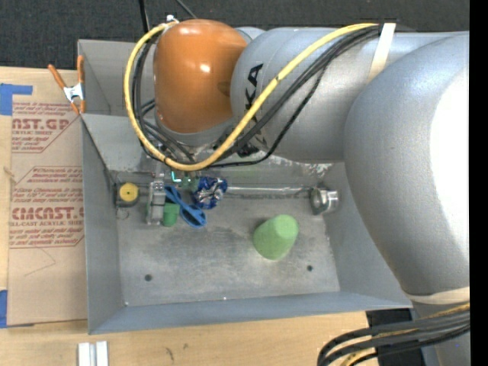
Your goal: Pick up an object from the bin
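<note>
**A:** Gripper [169,201] position?
**B:** Down at the bin [191,277] floor, back left. Blue plastic piece [192,207] lies just beside it on the arm side, slanting frontward; small green piece [169,216] just in front. Jaws: I cannot tell, the wrist hides them.
**A:** Green cylinder [274,237]?
**B:** Well apart, toward the arm.

The arm [358,105] reaches in from the right, its orange-capped wrist [194,71] pointing down.

The bin [221,280] is dull, scuffed grey metal. At centre right a green cylinder [274,237] looks matt and soft; the orange cover [194,71] at upper left is glossy.
</note>
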`<state>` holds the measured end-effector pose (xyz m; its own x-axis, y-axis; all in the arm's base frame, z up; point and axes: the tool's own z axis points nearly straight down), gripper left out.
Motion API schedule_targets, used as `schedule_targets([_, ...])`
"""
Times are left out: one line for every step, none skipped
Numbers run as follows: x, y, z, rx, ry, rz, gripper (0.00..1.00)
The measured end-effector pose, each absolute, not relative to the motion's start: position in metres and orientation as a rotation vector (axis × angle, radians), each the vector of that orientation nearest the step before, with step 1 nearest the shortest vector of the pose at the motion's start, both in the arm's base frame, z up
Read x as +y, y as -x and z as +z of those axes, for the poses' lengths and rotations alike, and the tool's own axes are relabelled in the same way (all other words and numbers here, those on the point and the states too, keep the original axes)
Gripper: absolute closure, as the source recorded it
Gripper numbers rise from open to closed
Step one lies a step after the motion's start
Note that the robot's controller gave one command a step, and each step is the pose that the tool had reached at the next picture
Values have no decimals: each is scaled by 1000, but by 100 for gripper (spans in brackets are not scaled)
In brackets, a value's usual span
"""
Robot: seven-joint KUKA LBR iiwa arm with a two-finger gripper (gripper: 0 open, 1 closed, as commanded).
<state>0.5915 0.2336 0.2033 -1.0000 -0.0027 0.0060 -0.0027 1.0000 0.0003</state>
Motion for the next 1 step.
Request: schedule_targets([126, -592, 160, -3140, -32, 7, 0])
